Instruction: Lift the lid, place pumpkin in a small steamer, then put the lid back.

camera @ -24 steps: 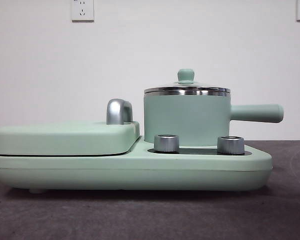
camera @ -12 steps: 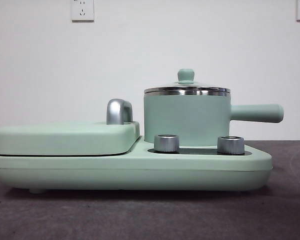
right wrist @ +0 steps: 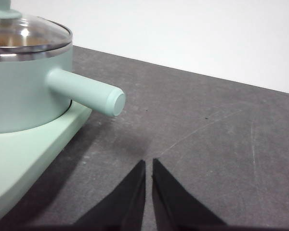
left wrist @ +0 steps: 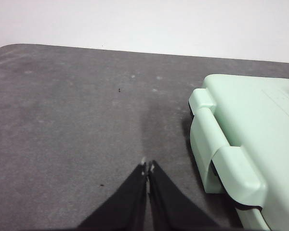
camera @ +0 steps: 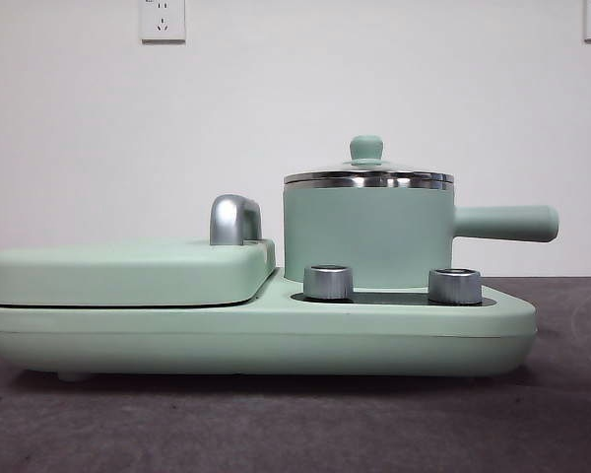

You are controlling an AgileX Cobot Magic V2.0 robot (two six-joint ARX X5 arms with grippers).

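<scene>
The small steamer, a mint-green pot with a long side handle, stands on the right of the mint-green cooker base. The glass lid with its green knob sits on the pot. The pot also shows in the right wrist view, with the lid on it. The pumpkin is not in view. My left gripper is shut and empty above the dark table beside the cooker's hinged end. My right gripper is shut and empty above the table, beside the pot's handle.
A wide flat mint-green cover with a chrome handle lies on the cooker's left part; it also shows in the left wrist view. Two steel dials sit in front of the pot. The dark grey table meets a white wall.
</scene>
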